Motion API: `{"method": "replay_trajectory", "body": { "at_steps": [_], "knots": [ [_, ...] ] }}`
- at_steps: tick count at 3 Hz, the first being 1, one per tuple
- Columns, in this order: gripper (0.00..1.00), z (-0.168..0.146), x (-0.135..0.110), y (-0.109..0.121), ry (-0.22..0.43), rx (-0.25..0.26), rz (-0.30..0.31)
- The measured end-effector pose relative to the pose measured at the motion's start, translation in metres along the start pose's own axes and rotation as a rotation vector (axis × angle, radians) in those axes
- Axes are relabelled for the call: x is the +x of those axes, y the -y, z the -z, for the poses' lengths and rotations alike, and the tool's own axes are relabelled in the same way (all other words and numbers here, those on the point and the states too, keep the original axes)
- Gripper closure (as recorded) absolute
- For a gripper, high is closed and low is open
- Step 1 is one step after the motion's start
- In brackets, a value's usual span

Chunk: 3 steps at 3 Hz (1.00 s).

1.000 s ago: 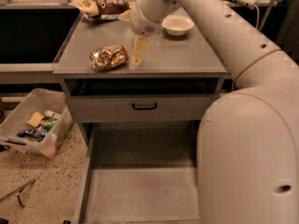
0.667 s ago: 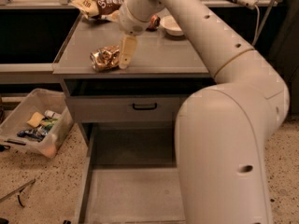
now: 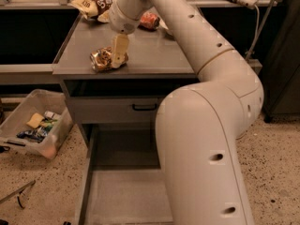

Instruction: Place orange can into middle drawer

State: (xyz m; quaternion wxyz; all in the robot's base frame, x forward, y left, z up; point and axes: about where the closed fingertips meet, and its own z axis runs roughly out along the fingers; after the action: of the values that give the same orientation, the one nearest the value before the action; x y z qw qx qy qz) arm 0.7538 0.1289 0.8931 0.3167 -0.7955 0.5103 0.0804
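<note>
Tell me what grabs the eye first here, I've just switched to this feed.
The robot's bulky white arm fills the right half of the view, reaching over the grey cabinet top. Its gripper sits right at the crumpled orange can near the top's front edge. Below, the middle drawer stands pulled open, its visible floor bare.

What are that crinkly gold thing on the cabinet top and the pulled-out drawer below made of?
The orange can looks like thin metal: glossy gold, dented, with bright glints. The middle drawer is probably painted sheet metal: flat matte grey, with thin straight walls. The gripper is right at the can.
</note>
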Motion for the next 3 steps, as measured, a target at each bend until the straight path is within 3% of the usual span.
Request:
{"method": "replay_trajectory", "body": {
  "at_steps": [1, 3],
  "knots": [
    [0.0, -0.008, 0.003, -0.001, 0.017, -0.004, -0.01],
    [0.0, -0.033, 0.012, -0.013, 0.041, -0.076, -0.051]
  ]
}}
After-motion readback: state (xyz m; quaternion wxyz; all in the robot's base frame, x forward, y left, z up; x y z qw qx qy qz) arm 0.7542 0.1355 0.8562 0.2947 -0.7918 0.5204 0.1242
